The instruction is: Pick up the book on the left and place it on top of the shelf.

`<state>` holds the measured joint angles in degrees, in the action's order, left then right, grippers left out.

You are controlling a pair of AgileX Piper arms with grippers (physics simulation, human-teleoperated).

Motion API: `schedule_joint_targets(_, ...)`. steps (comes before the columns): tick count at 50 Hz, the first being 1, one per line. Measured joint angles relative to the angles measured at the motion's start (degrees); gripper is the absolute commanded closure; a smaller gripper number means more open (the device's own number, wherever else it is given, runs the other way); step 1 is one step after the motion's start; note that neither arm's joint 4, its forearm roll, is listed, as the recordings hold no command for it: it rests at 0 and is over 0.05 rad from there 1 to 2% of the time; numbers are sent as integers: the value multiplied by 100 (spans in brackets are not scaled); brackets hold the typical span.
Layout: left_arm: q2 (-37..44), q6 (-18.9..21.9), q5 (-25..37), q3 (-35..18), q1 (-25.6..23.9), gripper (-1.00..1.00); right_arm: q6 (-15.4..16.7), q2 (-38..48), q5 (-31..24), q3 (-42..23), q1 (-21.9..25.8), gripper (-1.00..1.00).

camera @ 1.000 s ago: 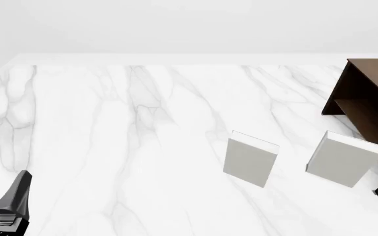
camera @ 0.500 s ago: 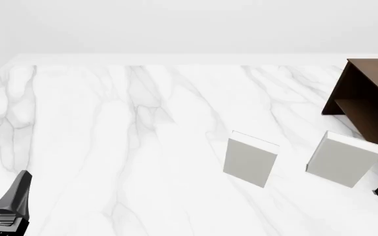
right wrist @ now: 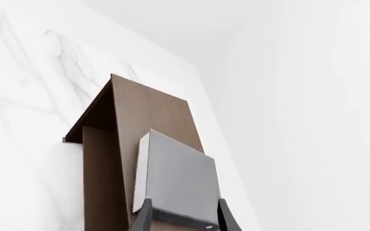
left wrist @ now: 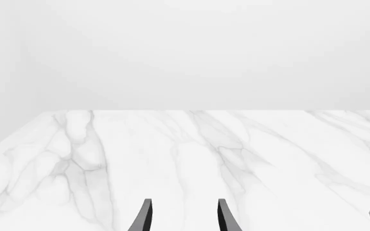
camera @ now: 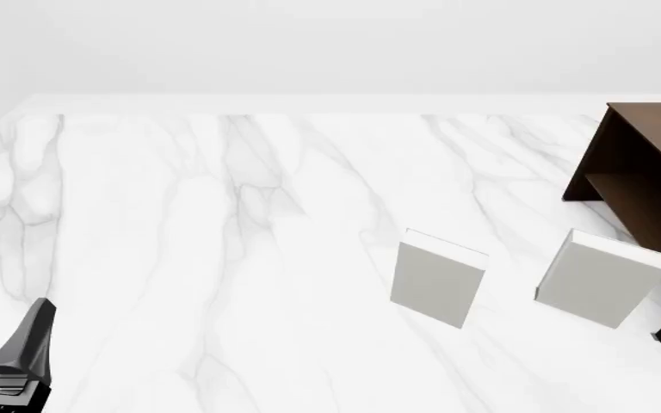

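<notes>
Nearly done: right gripper (right wrist: 183,216) has let go of the book (right wrist: 177,185), now resting on the shelf (right wrist: 152,115) top. Left gripper (left wrist: 183,219) parted, idle.

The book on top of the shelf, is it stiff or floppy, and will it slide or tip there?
Probably stiff: the book shows straight edges. Its smooth cover might slide on the flat top of the shelf. Laid flat, it should hardly tip.
</notes>
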<state>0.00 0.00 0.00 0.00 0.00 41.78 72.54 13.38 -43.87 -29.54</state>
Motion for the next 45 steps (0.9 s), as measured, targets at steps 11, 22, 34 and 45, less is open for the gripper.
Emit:
schedule_joint_targets(11, 0, 0, 0, 0, 0, -100, -83, -225, 6, 158, 147, -100)
schedule_joint_targets(22, 0, 0, 0, 0, 0, -100, -152, -339, 77, 272, 221, -100)
schedule_joint_targets(34, 0, 0, 0, 0, 0, -100, -425, -717, 0, 323, 367, -100)
schedule_joint_targets(45, 0, 0, 0, 0, 0, -100, -704, -1155, -105, 425, 460, -100)
